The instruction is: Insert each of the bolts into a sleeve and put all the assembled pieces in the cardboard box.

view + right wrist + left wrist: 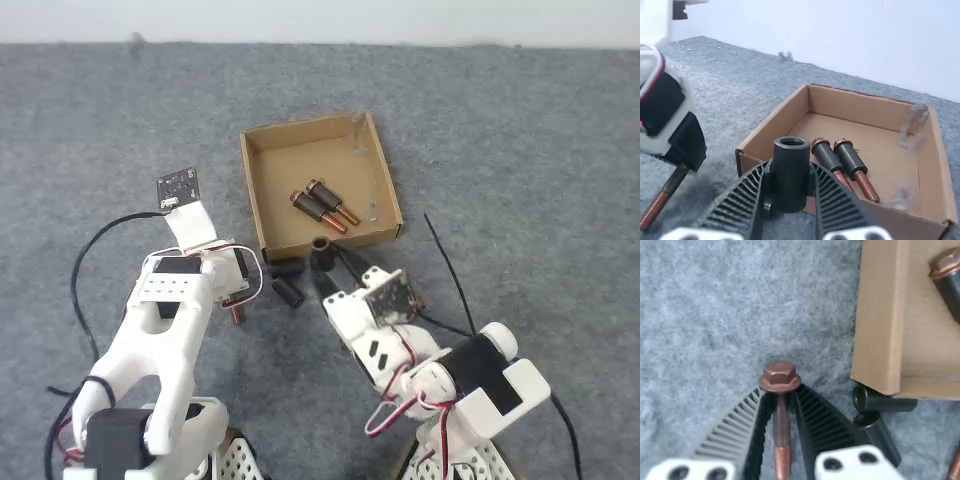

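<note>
Grey felt surface [520, 150], seen from above: we count two assembled pieces [310, 207] in the cardboard box [254, 190], two loose black sleeves [289, 292] between both jaws. Left wrist: left jaws clamp one copper hex-head bolt [781, 405]. Right wrist: right jaws clamp one upright tubular sleeve [791, 170].

A robotics lab bench is indicated. The table [560, 150] is covered in grey carpet [715, 315] and backed by a plain white wall [850, 35]. The left arm [165, 330] and right arm [430, 365], white with exposed wiring, are set side by side, and black sleeves [289, 292] are left loose on the carpet.
</note>
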